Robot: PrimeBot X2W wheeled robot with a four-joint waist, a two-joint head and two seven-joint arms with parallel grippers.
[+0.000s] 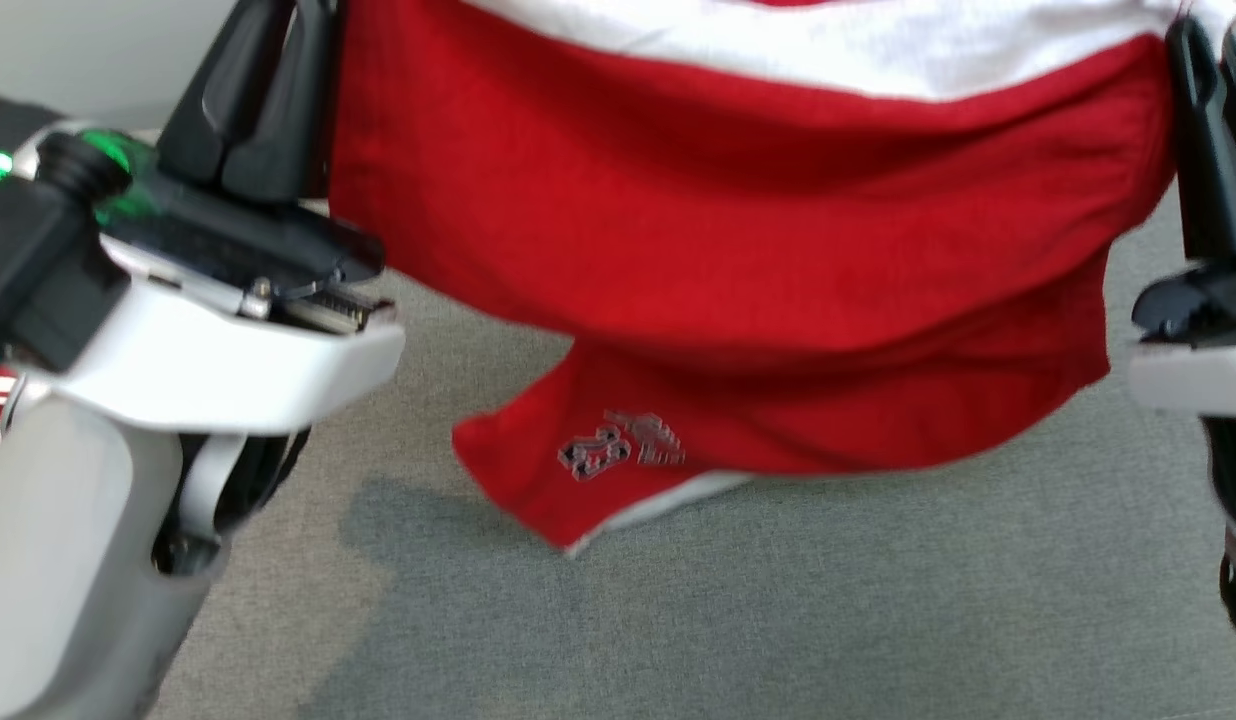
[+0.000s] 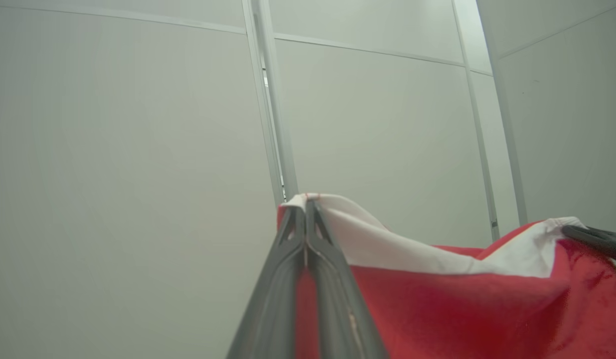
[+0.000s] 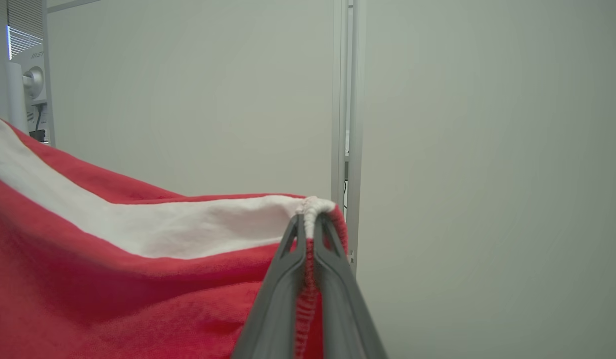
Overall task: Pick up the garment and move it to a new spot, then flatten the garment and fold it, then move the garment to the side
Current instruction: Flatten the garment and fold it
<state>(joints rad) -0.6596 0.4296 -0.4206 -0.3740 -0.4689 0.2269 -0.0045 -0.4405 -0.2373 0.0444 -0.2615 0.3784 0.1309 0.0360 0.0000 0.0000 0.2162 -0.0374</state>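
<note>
A red and white garment (image 1: 738, 230) is held up in the air between the two grippers. In the head view, its one side edge is pinched by the left gripper (image 1: 263, 90) and its other side edge by the right gripper (image 1: 1213, 140). The cloth is stretched from one gripper to the other and sags a little in the middle. A white band is seen along the top of it, and the rest is red.

A low corner with a small grey mark (image 1: 618, 445) hangs down over the grey surface (image 1: 778, 620), away from its edges. It cannot be told if that corner is touching the surface.

In the left wrist view, the left gripper (image 2: 305, 204) is closed tight on the white top edge of the garment (image 2: 437, 309), and the right gripper (image 2: 594, 239) is seen at the far end of the cloth. In the right wrist view, the right gripper (image 3: 310, 222) is closed on a bunched white edge of the garment (image 3: 113, 279). Pale wall panels (image 2: 128, 174) are seen behind.
</note>
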